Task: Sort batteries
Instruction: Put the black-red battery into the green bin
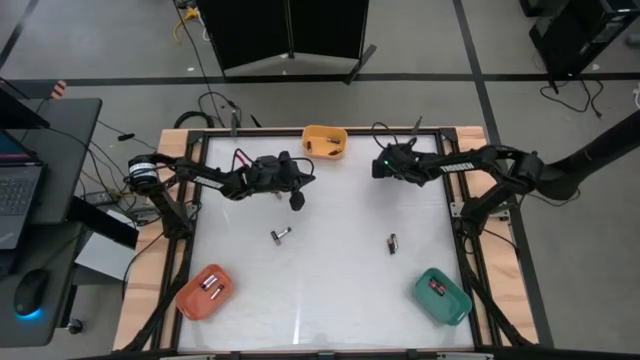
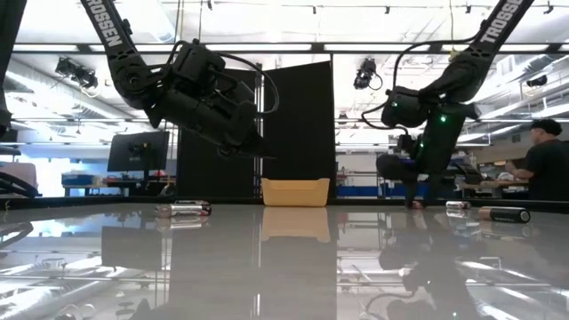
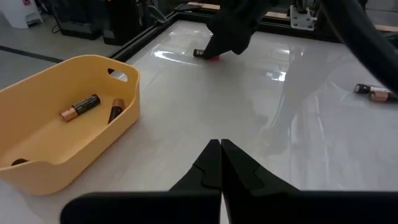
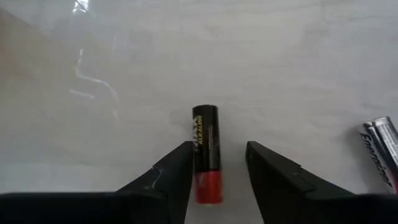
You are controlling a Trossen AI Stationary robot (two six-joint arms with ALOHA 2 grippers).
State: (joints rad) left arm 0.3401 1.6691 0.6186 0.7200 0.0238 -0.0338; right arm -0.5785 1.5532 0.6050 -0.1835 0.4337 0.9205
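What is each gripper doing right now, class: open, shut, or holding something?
Left gripper: shut, empty, near the yellow bin.
Right gripper: open, fingers either side of a black-and-red battery lying on the table, not yet gripped.

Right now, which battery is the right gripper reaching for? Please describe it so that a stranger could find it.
Start at the yellow bin at the table's far edge; the right gripper hangs just beside it. Between its open fingers lies a battery on the white table. It is black with one red end, unlike the silver battery nearby.
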